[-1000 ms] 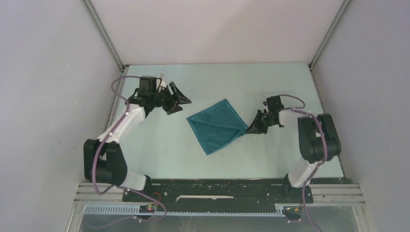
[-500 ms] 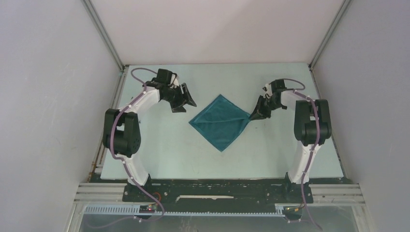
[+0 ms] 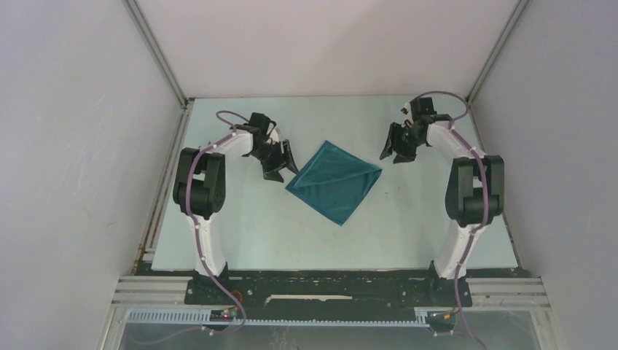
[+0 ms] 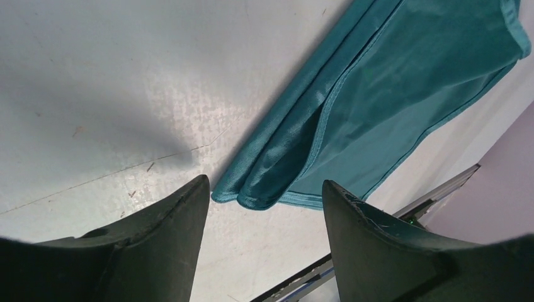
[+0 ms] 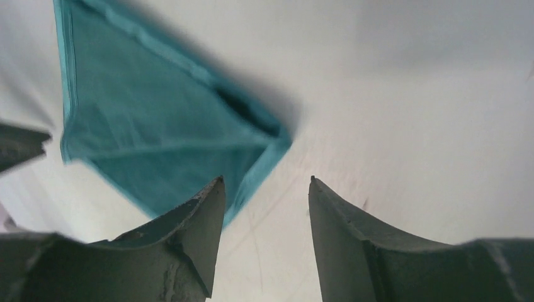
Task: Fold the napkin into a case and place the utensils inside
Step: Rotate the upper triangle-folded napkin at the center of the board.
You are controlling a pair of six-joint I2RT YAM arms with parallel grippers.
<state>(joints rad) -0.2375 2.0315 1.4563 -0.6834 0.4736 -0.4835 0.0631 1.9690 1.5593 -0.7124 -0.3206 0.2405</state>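
Now that the right end effector (image 3: 394,155) has let go of the teal napkin (image 3: 335,181) and drawn back, jaws spread, it lies doubled over mid-worktop (image 3: 408,219), its left corner before the left end effector (image 3: 285,170), also spread and empty, likely ready for another fold.

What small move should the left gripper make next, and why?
Probably lower the left gripper onto the left corner of the teal napkin and shut on it. Its jaws stand open, with that layered corner lying just ahead between them, not yet touched. The right gripper is open too and apart from the napkin, so nothing holds it for the next fold.
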